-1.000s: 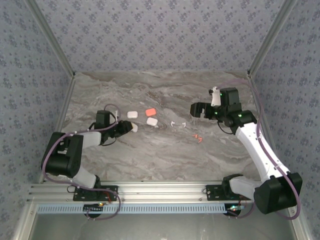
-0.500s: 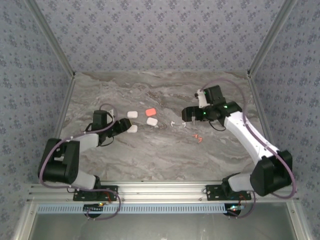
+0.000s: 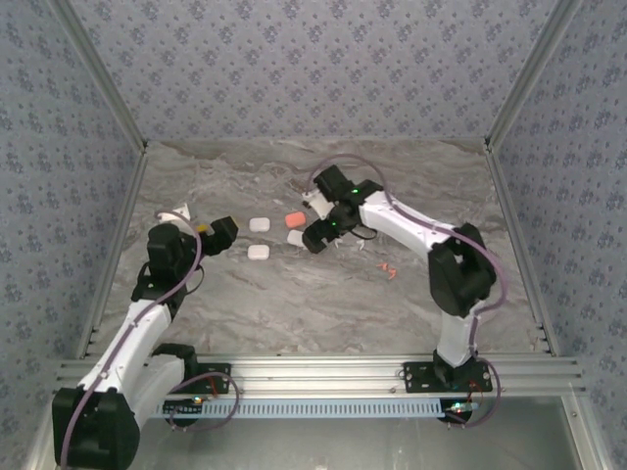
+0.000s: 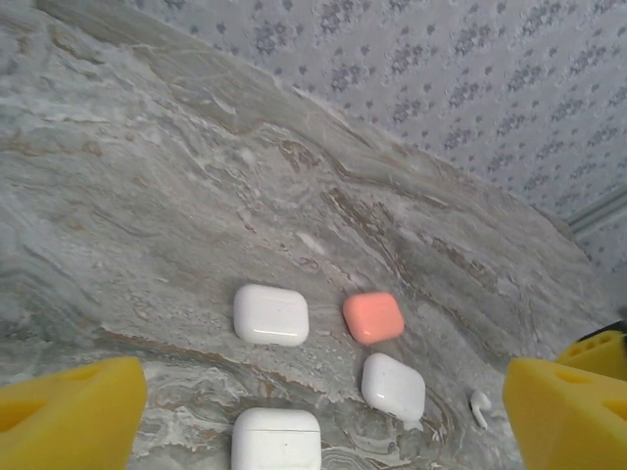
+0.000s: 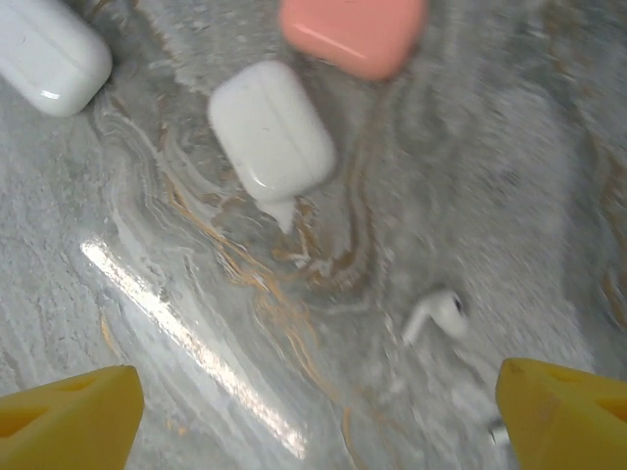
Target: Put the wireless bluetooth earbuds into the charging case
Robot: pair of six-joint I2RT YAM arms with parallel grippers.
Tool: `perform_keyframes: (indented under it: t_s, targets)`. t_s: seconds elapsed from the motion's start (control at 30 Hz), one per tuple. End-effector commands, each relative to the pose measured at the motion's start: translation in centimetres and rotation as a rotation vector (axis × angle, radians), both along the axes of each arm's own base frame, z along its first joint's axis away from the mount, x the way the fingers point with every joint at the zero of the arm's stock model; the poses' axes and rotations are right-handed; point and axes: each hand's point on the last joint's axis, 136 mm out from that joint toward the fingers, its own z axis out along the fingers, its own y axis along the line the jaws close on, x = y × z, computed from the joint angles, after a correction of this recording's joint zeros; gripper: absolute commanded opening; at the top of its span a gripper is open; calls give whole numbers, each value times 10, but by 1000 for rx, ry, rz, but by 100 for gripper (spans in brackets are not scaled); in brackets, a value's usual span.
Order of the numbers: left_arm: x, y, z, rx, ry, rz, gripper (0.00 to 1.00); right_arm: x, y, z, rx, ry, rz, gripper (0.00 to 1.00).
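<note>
Four closed charging cases lie mid-table: a white one (image 4: 270, 314), an orange one (image 4: 373, 317), a tilted white one (image 4: 393, 386) and a nearer white one (image 4: 277, 441). My left gripper (image 3: 223, 233) hovers open to their left, holding nothing. My right gripper (image 3: 315, 238) stands open low over the table just right of the tilted white case (image 5: 271, 140), below the orange case (image 5: 353, 34). A white earbud (image 5: 436, 313) lies between its fingers, toward the right yellow finger (image 5: 563, 416). A second one (image 5: 498, 431) peeks out by that finger. Two red-orange earbuds (image 3: 389, 270) lie further right.
The marble table (image 3: 294, 304) is walled by patterned panels at the back and both sides. A metal rail (image 3: 313, 377) runs along the near edge by the arm bases. The right arm's white link (image 3: 411, 223) stretches across the table's right half.
My right arm swung left from the table's right side to the cases. My left gripper drew back leftward off the nearer white case and rose.
</note>
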Motion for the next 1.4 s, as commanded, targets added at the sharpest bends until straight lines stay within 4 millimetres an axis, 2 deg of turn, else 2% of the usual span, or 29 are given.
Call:
perform_keyframes:
  t_s: [0.0,0.13,0.33,0.77,1.03,1.23,1.37]
  targets:
    - [-7,9,-14,28,49,34,94,1,18,-16,-66,3,122,92]
    - [-8,10,-15,25,47,37,94,13,36,-33,-108,6,147,90]
    - [-7,10,-12,24,41,36,95,26,44,-54,-143,22,144,88]
    - [-5,10,-15,31,52,39,96,23,59,-83,-175,46,203,80]
    - [-6,11,-14,35,60,40,96,17,56,-94,-238,46,239,67]
    - [-6,10,-15,37,66,35,96,12,46,-91,-241,59,243,62]
    - [-5,10,-14,35,65,37,96,11,43,-91,-241,58,244,55]
